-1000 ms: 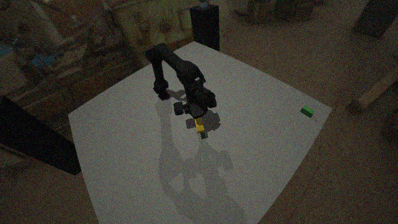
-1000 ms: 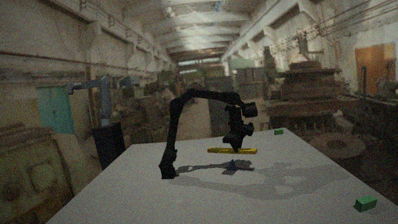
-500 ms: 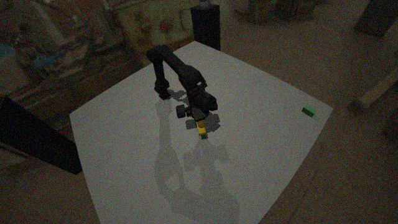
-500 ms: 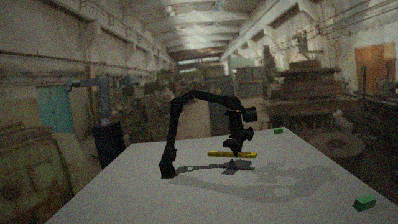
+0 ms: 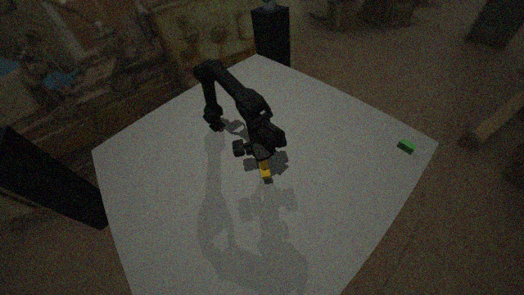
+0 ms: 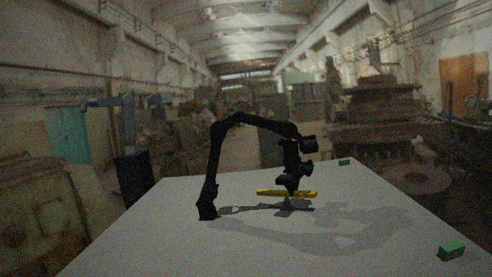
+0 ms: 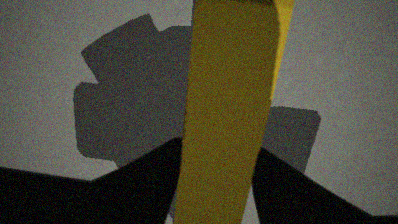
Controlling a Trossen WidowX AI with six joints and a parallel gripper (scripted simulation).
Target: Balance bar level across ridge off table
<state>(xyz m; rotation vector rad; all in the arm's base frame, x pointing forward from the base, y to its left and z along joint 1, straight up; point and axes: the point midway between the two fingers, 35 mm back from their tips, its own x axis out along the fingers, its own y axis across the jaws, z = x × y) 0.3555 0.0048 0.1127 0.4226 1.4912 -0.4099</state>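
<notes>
Nearest, a green block (image 6: 451,251) sits off to the right, well apart from the work. Beyond it, the claw (image 5: 262,160) (image 6: 292,193) (image 7: 217,151) is pinching the yellow bar (image 5: 265,171) (image 6: 265,192) (image 7: 230,75), which hangs above the table (image 5: 336,123) (image 6: 154,246) (image 7: 350,60), close to level. The dark shape just under it looks like the ridge (image 5: 268,180) (image 6: 287,201), though shadow and gloom hide its outline, and I cannot tell whether the two touch. The step in hand seems to be setting the bar down. Center its middle over the crest, keep it crosswise and flat, then lower slowly until it bears on the ridge; spread the claw evenly and lift straight up. An off-center release could tip one end onto the table, and a dragging finger could swing it. Farther off, a second green block (image 5: 406,146) (image 6: 344,161) lies near the right corner, out of the way. Mainly the claw itself blocks the view of the contact.
</notes>
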